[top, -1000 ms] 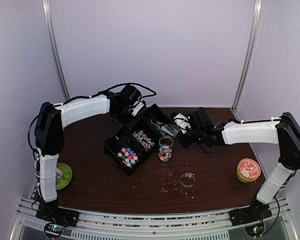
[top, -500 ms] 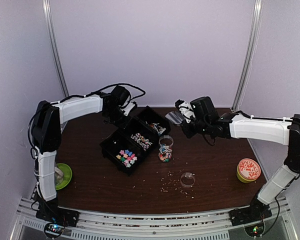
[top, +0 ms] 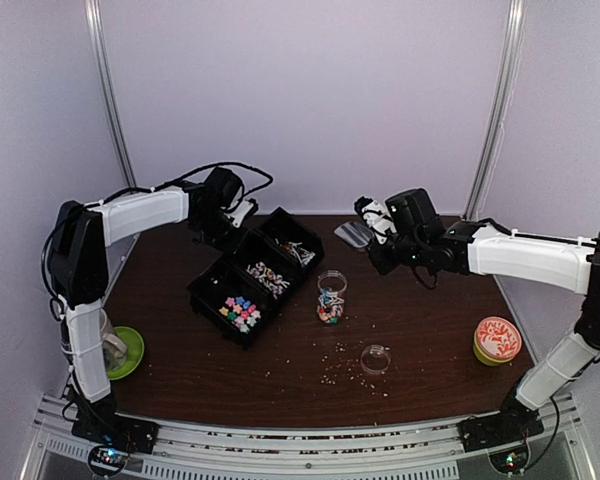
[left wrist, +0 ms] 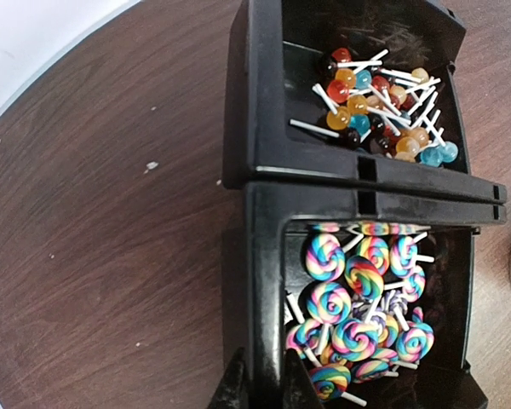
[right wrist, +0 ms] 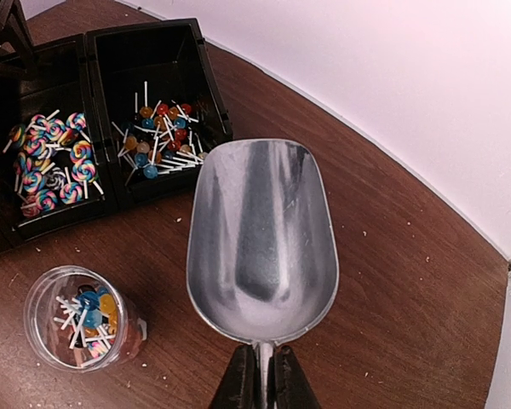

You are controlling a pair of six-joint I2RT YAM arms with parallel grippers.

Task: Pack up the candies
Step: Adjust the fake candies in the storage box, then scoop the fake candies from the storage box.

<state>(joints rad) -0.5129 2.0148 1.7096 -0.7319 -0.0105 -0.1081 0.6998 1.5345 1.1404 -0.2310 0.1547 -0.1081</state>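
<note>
The candies lie in a black three-part tray (top: 202,297): bright star pieces (top: 242,311) in the near part, swirl lollipops (left wrist: 364,311) in the middle, small round lollipops (left wrist: 381,95) at the far end. My left gripper (left wrist: 264,388) is shut on the outer wall of the tray's (left wrist: 264,213) middle part, at its back-left side (top: 230,238). My right gripper (right wrist: 262,379) is shut on the handle of an empty silver scoop (right wrist: 262,239), held above the table right of the tray (top: 352,235). An open clear jar (top: 331,297) with some candies stands beside the tray (right wrist: 81,317).
A clear lid (top: 376,358) lies near the front among scattered pale crumbs (top: 335,372). A green dish (top: 126,352) sits at the left edge, an orange-topped green tub (top: 497,340) at the right. Walls and metal poles close the back.
The tray has slid left and turned a little with my left gripper on it. My right gripper has carried the scoop up and back, away from the tray.
</note>
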